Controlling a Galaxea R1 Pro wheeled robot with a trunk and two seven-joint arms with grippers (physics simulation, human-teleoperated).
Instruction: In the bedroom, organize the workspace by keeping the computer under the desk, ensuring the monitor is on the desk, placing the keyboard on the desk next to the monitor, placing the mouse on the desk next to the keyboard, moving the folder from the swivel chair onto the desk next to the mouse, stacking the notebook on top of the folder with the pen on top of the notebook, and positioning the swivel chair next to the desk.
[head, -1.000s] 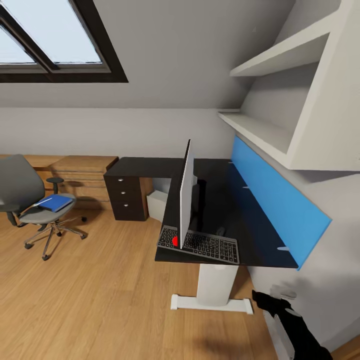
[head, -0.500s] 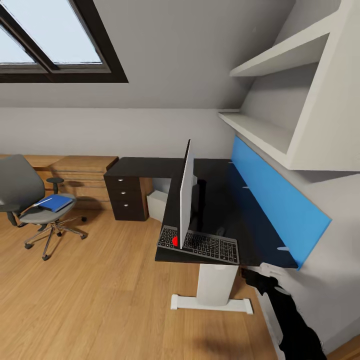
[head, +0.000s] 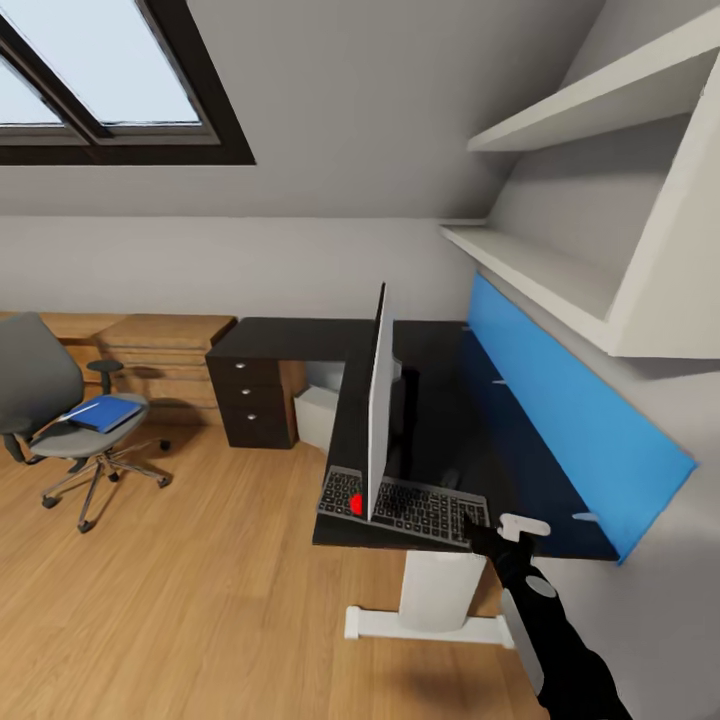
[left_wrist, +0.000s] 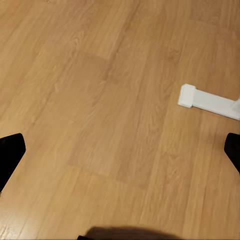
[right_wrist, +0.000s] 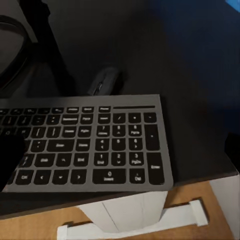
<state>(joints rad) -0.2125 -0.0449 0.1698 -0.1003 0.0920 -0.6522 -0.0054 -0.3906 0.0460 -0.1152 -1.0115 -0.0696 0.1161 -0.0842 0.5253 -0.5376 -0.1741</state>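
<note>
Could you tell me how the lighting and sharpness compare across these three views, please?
Head view: evenly daylit and sharp, with straight shelf edges splayed toward the corners; the desk top reads near-black. Right wrist view: dim, the mouse barely separating from the dark desktop, though the keyboard legends are faintly readable. Left wrist view: bright, the wooden floor slightly soft.
</note>
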